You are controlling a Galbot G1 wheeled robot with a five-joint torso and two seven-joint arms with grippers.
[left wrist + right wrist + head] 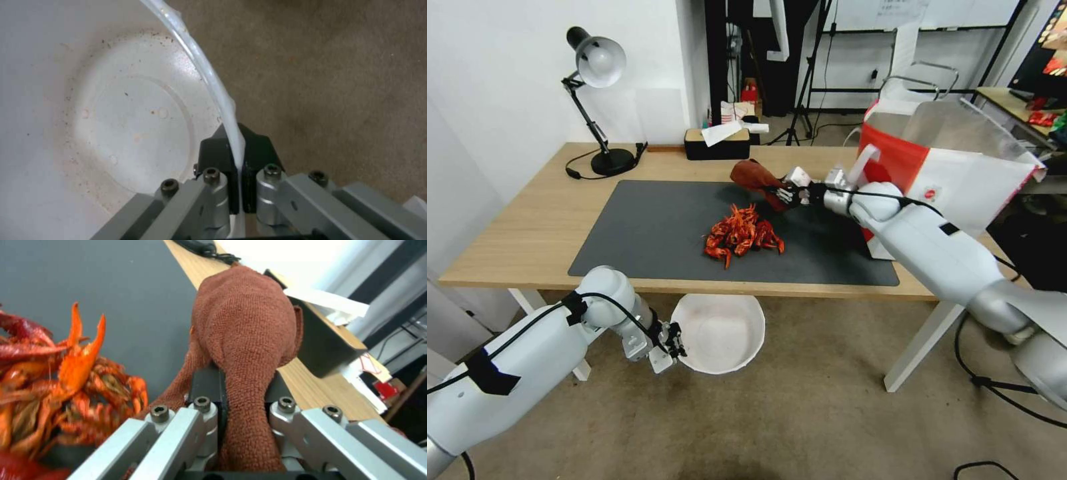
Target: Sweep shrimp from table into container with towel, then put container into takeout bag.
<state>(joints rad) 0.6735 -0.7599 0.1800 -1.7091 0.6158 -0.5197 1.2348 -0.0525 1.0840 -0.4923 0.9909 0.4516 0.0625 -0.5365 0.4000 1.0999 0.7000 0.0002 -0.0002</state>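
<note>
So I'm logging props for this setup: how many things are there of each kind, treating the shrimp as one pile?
Shrimp pile: 1
Towel, held by right end effector: 1
Container, held by left end effector: 1
Takeout bag: 1
Desk lamp: 1
Tissue box: 1
Total: 6

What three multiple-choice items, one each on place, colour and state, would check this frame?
1. Where is the container?
A. on the mat
B. below the table edge, above the floor
C. inside the takeout bag

2. What colour is the towel?
A. rust-brown
B. blue
C. white

3. How is the right gripper?
A. open above the shrimp
B. shut on the towel
C. shut on the bag handle

Answers:
1. B, the left gripper holds it there by its rim.
2. A, seen in both views.
3. B, cloth sits pinched between its fingers.
</note>
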